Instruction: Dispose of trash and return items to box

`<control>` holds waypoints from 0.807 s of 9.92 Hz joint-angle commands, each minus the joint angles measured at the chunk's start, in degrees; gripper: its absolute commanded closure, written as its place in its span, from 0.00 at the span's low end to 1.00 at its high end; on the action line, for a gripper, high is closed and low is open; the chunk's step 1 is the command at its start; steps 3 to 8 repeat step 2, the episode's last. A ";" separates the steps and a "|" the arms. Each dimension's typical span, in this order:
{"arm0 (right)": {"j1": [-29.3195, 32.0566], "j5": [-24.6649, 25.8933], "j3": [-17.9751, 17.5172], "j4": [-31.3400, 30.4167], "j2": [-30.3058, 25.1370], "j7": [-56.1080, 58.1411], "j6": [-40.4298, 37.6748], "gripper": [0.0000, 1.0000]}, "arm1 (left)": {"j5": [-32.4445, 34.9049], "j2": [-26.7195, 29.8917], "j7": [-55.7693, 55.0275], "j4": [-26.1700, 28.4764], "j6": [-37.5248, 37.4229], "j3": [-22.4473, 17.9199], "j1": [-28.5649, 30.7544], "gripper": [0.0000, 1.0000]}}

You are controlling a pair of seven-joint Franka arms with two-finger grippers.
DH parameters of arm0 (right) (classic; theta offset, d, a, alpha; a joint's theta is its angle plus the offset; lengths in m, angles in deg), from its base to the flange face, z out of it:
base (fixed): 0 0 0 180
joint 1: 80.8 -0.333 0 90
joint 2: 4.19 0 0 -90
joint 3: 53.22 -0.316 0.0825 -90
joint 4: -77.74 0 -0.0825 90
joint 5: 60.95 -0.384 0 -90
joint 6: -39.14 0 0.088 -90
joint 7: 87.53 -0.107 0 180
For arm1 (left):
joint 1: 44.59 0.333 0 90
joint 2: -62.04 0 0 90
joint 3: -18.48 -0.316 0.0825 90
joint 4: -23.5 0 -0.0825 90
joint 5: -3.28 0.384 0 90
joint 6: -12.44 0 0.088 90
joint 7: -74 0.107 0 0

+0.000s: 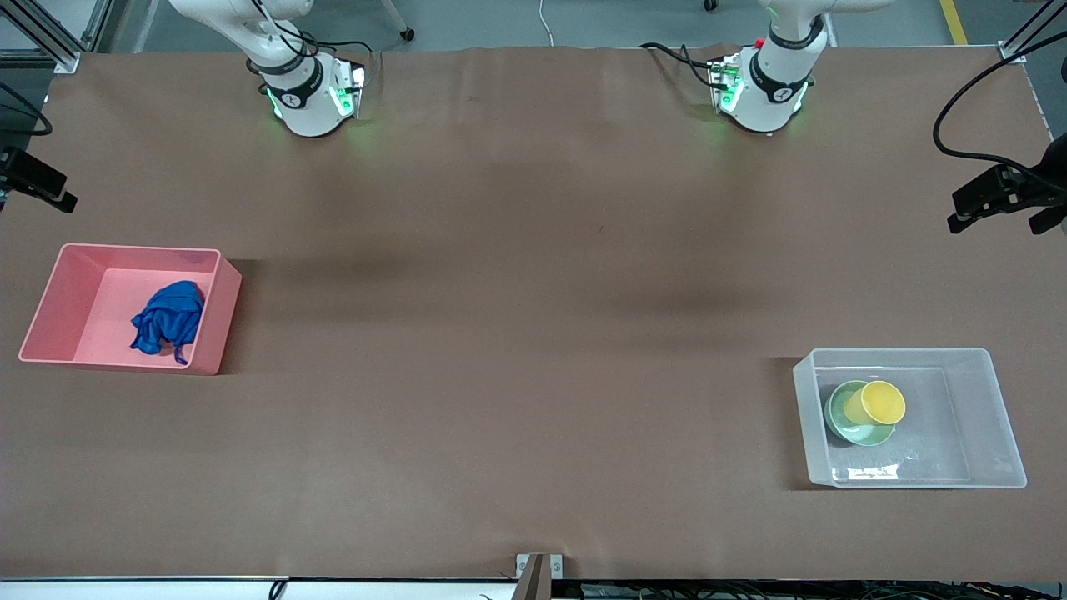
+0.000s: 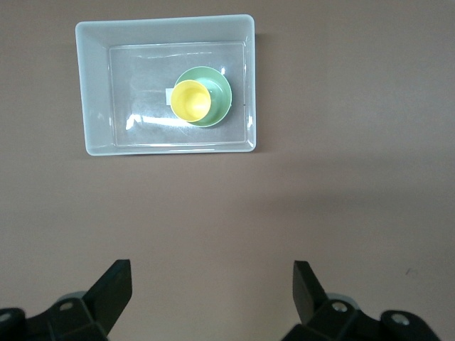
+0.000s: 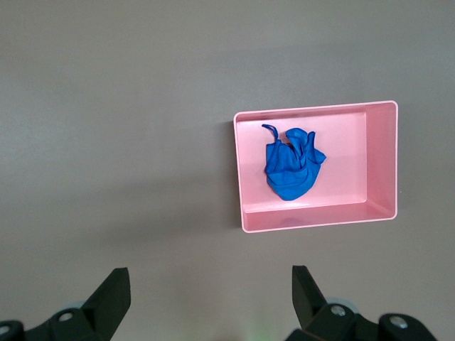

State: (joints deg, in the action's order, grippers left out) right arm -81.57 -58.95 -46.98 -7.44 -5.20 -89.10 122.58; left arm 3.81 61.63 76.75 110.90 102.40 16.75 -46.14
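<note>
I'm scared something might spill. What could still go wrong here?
Not much, I think. The yellow cup sits tilted in the green bowl inside the clear box, so a bump might roll it out of the bowl. The blue trash lies in the pink bin. Both the left gripper and right gripper hang open above bare table, holding nothing.

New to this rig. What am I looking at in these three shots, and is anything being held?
Two robot arms stand at a brown table, each ending in a two-finger tool. The wide shot looks down from across the table; the other two come from cameras on the wrists.

The left tool hangs open over bare table, looking at the clear box, which holds the yellow cup sitting in the green bowl.

The right tool, also open, looks at the pink bin with the blue wad inside.

Nothing is held.
</note>
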 commanded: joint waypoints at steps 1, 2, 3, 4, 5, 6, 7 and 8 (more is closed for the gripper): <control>-0.02 -0.60 0.26 0.27 -0.05 0.68 -0.55 0.00 | -0.88 1.28 -0.63 3.48 -0.14 0.06 -0.03 0.00; -0.02 -0.60 0.26 0.27 -0.05 0.68 -0.55 0.00 | -1.05 1.29 -0.55 3.40 -0.14 -0.03 -0.03 0.00; -0.02 -0.60 0.26 0.27 -0.05 0.68 -0.55 0.00 | -1.05 1.29 -0.55 3.40 -0.14 -0.03 -0.03 0.00; -0.02 -0.60 0.26 0.27 -0.05 0.68 -0.55 0.00 | -1.05 1.29 -0.55 3.40 -0.14 -0.03 -0.03 0.00; -0.02 -0.60 0.26 0.27 -0.05 0.68 -0.55 0.00 | -1.05 1.29 -0.55 3.40 -0.14 -0.03 -0.03 0.00; -0.02 -0.60 0.26 0.27 -0.05 0.68 -0.55 0.00 | -1.05 1.29 -0.55 3.40 -0.14 -0.03 -0.03 0.00; -0.02 -0.60 0.26 0.27 -0.05 0.68 -0.55 0.00 | -1.05 1.29 -0.55 3.40 -0.14 -0.03 -0.03 0.00; -0.02 -0.60 0.26 0.27 -0.05 0.68 -0.55 0.00 | -1.05 1.29 -0.55 3.40 -0.14 -0.03 -0.03 0.00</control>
